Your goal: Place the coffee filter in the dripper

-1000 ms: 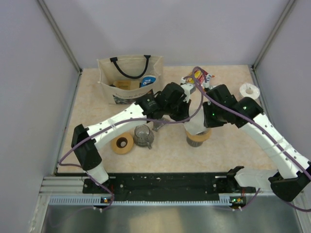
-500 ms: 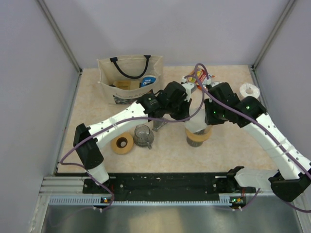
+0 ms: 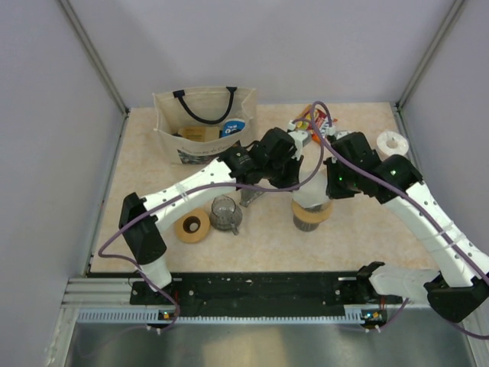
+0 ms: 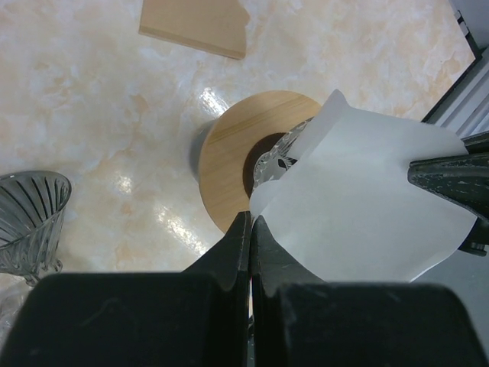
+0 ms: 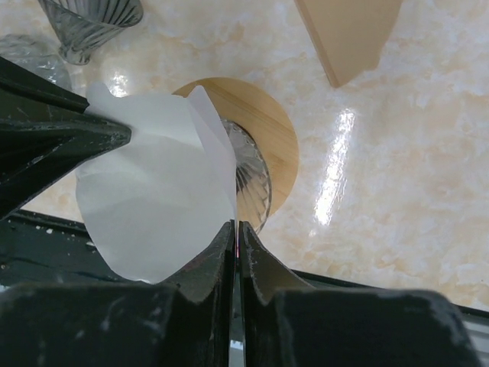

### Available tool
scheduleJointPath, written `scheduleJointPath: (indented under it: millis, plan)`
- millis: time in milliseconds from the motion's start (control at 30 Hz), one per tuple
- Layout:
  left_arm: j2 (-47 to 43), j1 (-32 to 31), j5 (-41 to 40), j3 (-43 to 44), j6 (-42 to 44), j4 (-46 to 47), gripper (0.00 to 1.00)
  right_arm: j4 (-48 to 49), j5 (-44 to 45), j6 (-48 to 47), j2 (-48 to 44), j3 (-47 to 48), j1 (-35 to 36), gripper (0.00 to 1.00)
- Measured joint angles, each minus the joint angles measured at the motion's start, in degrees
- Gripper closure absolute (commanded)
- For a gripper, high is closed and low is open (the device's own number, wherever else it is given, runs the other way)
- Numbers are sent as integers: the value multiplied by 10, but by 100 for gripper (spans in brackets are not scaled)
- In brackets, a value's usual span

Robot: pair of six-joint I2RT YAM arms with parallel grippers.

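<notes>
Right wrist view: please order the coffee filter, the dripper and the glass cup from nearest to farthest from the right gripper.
1. coffee filter: its edge is pinched in the right gripper, and it spreads to the left.
2. dripper: just beyond the fingertips, partly under the filter.
3. glass cup: far off, in the top left corner.

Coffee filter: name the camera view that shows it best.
The left wrist view: the coffee filter spreads out as a nearly whole white sheet above the dripper. The right wrist view shows it too, but folded over itself. In the top external view most of it shows between the grippers, but small.
</notes>
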Motion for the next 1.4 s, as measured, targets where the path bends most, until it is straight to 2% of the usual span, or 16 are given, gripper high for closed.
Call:
scheduleJointPath:
  millis: [400, 433, 667, 833, 867, 933, 1133, 1200, 1400]
  plan:
    - [16, 0, 7, 10, 2, -9, 100, 18, -44, -5, 0, -54, -45, 98]
    - [16, 0, 9, 11, 2, -10, 97, 19, -45, -6, 0, -56, -45, 98]
    - [16, -1, 13, 11, 16, -15, 45, 22, -54, -12, 0, -56, -46, 94]
    - [16, -2, 13, 11, 20, -16, 27, 22, -59, -16, 0, -56, -48, 87]
    - [16, -3, 13, 11, 20, -16, 25, 22, -60, -16, 0, -56, -48, 85]
    - [16, -3, 12, 11, 21, -16, 22, 22, -61, -17, 0, -55, -48, 73]
    - [16, -3, 9, 11, 23, -18, 18, 22, -60, -20, -3, -54, -48, 55]
    - [16, -3, 8, 11, 23, -18, 18, 22, -56, -20, -4, -54, -48, 52]
    - [18, -3, 7, 12, 23, -19, 18, 26, -51, -21, -9, -47, -48, 52]
